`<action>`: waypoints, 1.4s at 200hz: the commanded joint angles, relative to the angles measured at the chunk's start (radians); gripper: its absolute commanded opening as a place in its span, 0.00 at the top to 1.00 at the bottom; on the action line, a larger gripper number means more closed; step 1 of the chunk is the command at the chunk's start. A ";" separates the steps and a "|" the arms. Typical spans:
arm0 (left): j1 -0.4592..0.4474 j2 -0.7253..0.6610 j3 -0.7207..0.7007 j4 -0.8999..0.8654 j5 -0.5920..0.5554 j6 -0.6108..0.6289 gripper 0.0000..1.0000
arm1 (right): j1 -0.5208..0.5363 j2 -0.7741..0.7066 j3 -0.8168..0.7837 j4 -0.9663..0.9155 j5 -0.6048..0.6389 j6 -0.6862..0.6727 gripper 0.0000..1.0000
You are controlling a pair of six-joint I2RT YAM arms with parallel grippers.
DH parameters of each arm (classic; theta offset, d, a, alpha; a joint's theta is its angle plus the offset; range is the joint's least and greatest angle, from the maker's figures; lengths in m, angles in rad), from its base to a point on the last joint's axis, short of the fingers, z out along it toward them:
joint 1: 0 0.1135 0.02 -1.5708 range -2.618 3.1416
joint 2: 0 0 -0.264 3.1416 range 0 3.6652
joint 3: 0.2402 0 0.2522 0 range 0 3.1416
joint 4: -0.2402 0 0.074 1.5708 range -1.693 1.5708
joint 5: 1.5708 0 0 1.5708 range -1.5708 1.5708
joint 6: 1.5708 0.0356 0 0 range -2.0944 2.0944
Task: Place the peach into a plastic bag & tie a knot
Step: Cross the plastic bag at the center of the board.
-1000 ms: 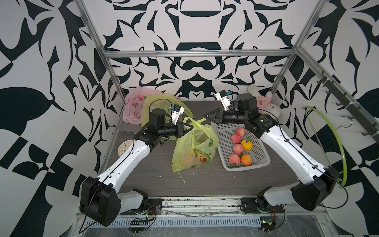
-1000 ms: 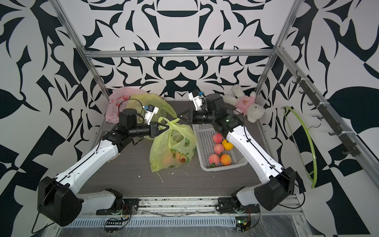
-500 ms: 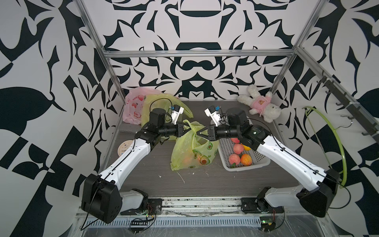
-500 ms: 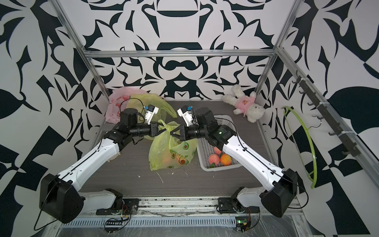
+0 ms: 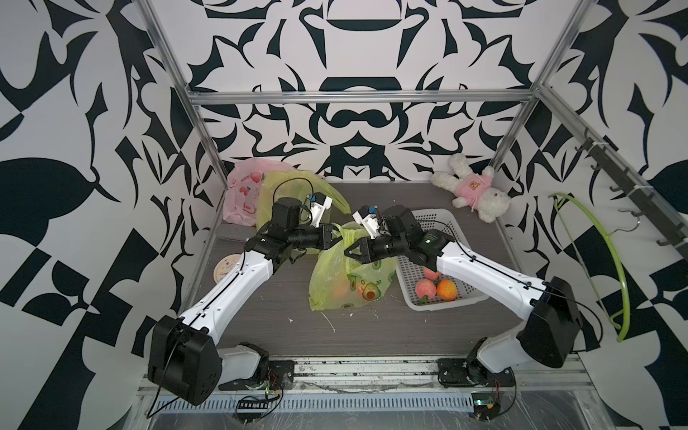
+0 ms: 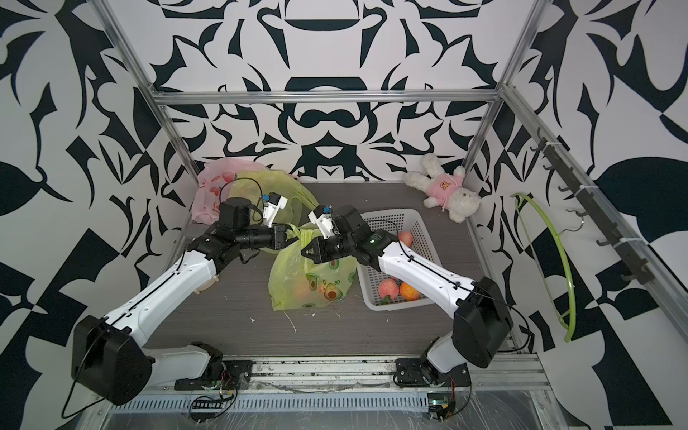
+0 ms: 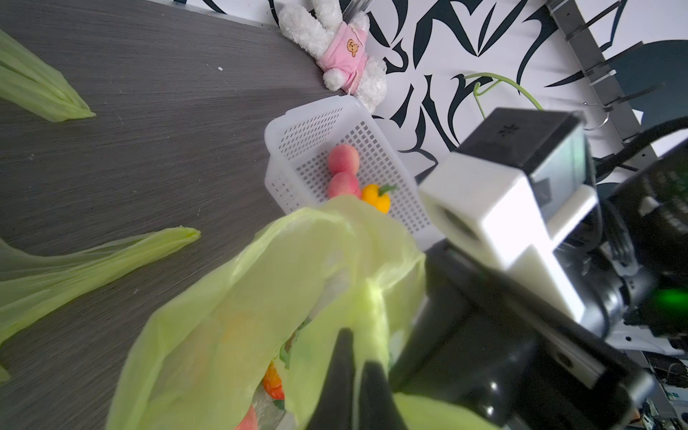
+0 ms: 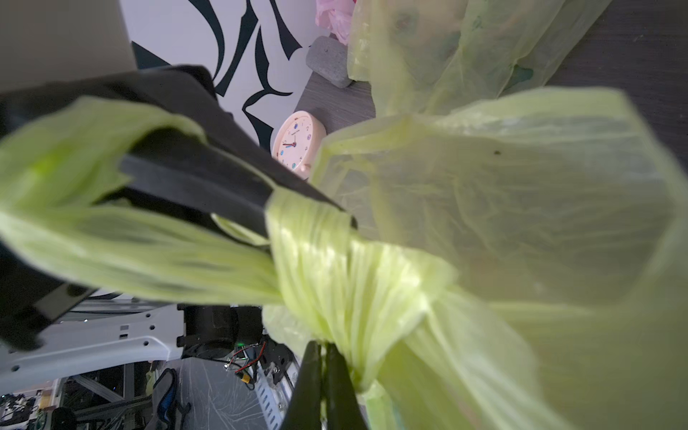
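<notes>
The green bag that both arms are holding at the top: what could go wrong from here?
1. The thin plastic of the green bag is bunched in the shut left fingers and right fingers; a hard pull might tear it or let it slip free.
2. A sideways tug could tip the loaded bag against the white basket close beside it.

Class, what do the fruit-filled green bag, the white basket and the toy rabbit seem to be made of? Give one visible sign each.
Green bag: thin plastic film, glossy; translucent, fruit shows through.
White basket: probably rigid moulded plastic, smooth; regular grid of holes.
Toy rabbit: plush fabric, matt; fluffy white pile, pink cloth top.
</notes>
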State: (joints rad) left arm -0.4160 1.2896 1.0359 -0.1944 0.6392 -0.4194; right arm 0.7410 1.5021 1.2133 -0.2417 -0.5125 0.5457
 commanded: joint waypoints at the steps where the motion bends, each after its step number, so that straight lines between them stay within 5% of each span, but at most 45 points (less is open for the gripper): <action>1: 0.007 -0.007 0.036 -0.016 -0.004 -0.004 1.00 | 0.006 -0.006 -0.011 0.069 0.088 -0.007 1.00; 56: 0.008 -0.007 0.033 -0.040 -0.006 -0.006 1.00 | 0.006 -0.009 -0.037 0.179 0.194 0.032 1.00; 157: 0.008 -0.007 0.012 -0.080 -0.023 0.013 0.71 | 0.006 -0.013 -0.012 0.200 0.205 0.052 1.00; 280: 0.008 -0.007 0.024 -0.043 0.017 0.005 0.65 | -0.009 0.009 0.002 0.209 0.148 0.073 1.00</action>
State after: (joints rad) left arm -0.4107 1.2896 1.0416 -0.2684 0.6186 -0.4091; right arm 0.7345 1.5055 1.1790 -0.0765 -0.3321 0.6048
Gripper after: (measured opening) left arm 0.345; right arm 0.047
